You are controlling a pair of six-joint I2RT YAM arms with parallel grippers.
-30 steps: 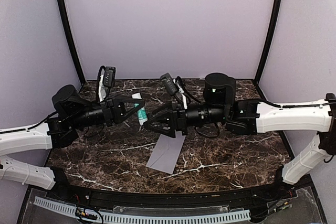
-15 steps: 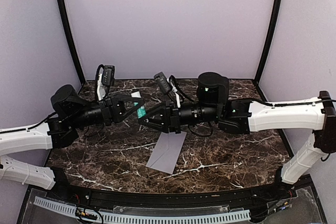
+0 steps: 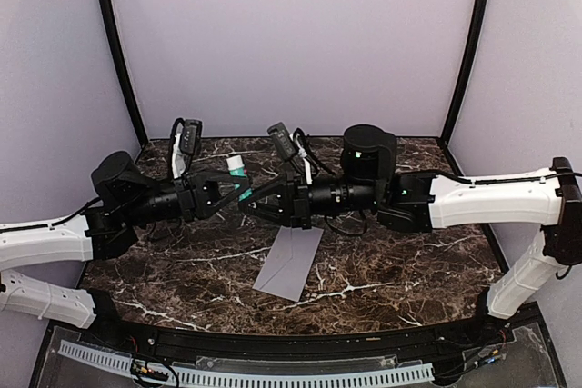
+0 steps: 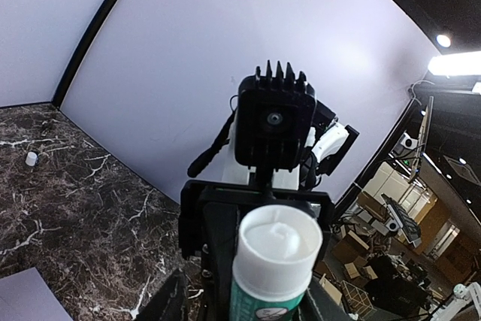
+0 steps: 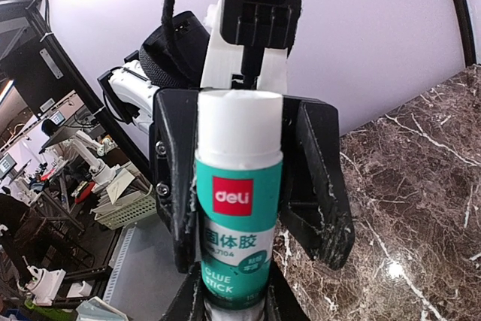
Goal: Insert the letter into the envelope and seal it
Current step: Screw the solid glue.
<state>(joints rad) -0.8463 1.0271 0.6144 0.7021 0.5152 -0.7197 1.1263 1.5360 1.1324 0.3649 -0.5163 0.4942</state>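
Note:
The envelope (image 3: 291, 263) lies flat on the dark marble table, flap side up; its corner (image 4: 26, 300) shows in the left wrist view. The letter is out of view. Above the table both arms meet tip to tip around a teal and white glue stick (image 3: 240, 181). My right gripper (image 3: 247, 199) is shut on the stick's teal lower body (image 5: 234, 246), its fingers hugging both sides. My left gripper (image 3: 232, 181) stands open round the white end (image 4: 278, 249), with a gap beside the stick.
A small white cylinder (image 4: 31, 158) stands on the table near the back wall. Black frame posts (image 3: 118, 52) rise at both back corners. The pale walls (image 3: 291, 43) close in the table's back and sides.
My right gripper moved left onto the glue stick and closed on it. My left gripper's jaws have opened away from the stick. The envelope has not moved.

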